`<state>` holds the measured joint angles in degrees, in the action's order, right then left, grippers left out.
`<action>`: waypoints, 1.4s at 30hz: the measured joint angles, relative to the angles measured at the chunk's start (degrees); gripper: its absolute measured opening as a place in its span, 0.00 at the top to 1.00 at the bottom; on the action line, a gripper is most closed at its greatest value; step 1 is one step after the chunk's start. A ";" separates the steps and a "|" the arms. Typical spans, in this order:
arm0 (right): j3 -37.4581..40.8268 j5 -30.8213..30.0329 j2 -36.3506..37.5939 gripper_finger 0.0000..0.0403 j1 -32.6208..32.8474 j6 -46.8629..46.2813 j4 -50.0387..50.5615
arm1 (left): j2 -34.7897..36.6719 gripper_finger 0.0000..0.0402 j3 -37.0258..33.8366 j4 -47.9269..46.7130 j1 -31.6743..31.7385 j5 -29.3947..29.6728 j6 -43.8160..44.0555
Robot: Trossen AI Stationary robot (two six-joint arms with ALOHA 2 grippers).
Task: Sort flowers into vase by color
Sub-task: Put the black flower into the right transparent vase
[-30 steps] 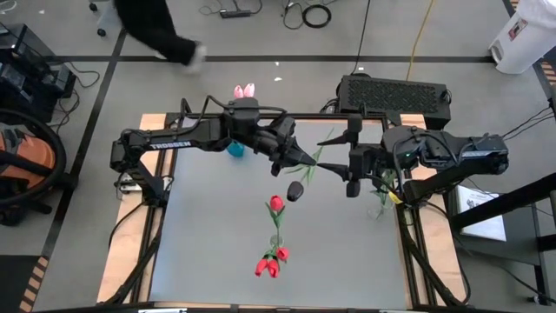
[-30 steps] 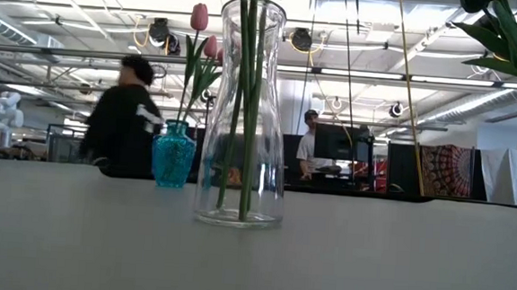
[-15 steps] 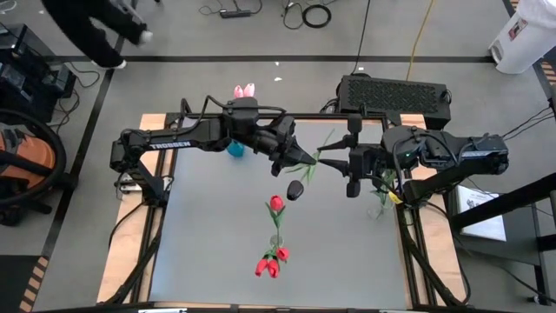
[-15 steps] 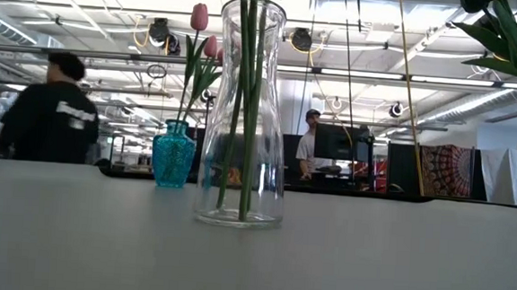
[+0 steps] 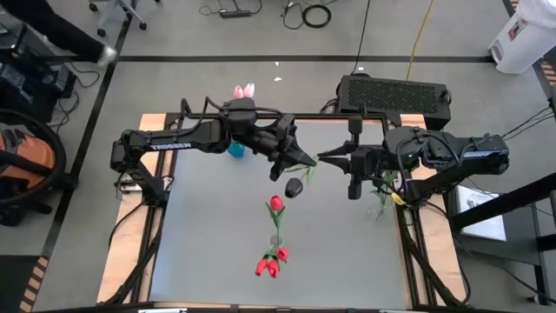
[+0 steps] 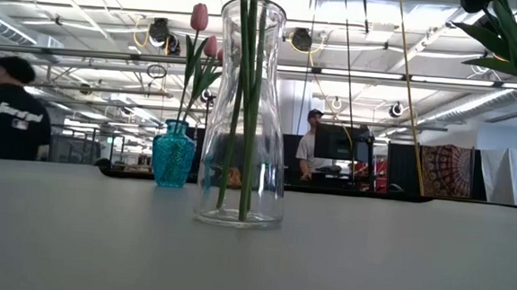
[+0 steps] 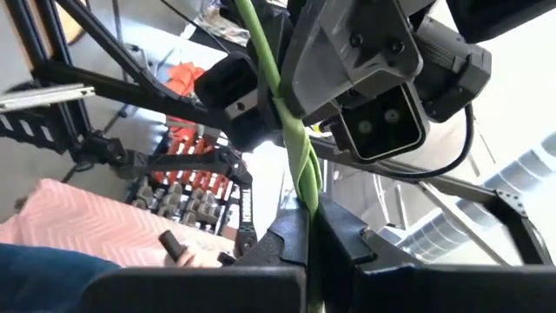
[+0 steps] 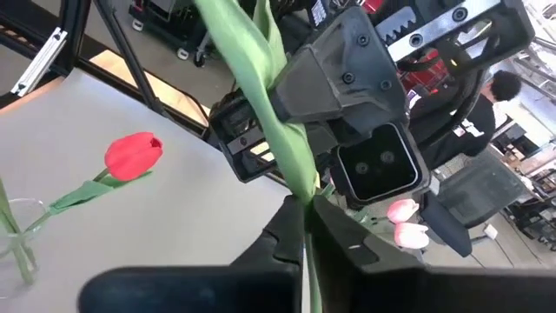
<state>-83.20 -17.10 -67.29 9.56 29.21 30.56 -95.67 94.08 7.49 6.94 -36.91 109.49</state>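
While red tulips (image 5: 274, 205) are already stood in the clear vase (image 6: 244, 117) — pink ones (image 5: 244, 90) in the blue vase (image 6: 173, 156) — the black tulip (image 5: 295, 189) is pinched by both the left gripper (image 5: 293, 162) and the right gripper (image 5: 327, 157), not yet put away.

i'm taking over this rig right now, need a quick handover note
Left end effector: shut on the black tulip's stem, mid-air at table centre.
Right end effector: shut on the same stem, facing the left one.
Black tulip head hangs below them.
Done: pink tulips in the blue vase; red tulips in the clear vase.
Left: finish the handover and place the black tulip; a third vase at the right edge is barely visible.
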 joint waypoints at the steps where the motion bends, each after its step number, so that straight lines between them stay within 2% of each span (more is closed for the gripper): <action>1: 0.00 0.00 0.00 0.99 0.00 -0.01 -0.01 | -0.01 0.98 0.00 0.43 0.00 -0.02 0.57; 14: -0.09 0.57 0.00 1.00 1.46 0.15 -2.53 | -0.01 0.96 -0.01 4.22 -0.10 -0.81 1.22; 23: 0.09 0.59 -0.15 1.00 1.46 0.15 -1.94 | 0.04 0.74 0.00 6.18 0.11 -0.72 1.00; 27: 0.12 0.58 -0.15 1.00 1.50 0.10 -1.94 | 0.06 0.69 0.02 6.18 0.44 -0.74 -0.70; 42: 0.11 -6.26 1.79 1.00 3.69 -0.92 -1.60 | 0.08 0.68 0.04 9.29 4.61 -1.68 -7.94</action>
<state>-83.09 -23.37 -65.49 13.26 28.29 28.96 -95.59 94.13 16.78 11.55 -38.59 101.55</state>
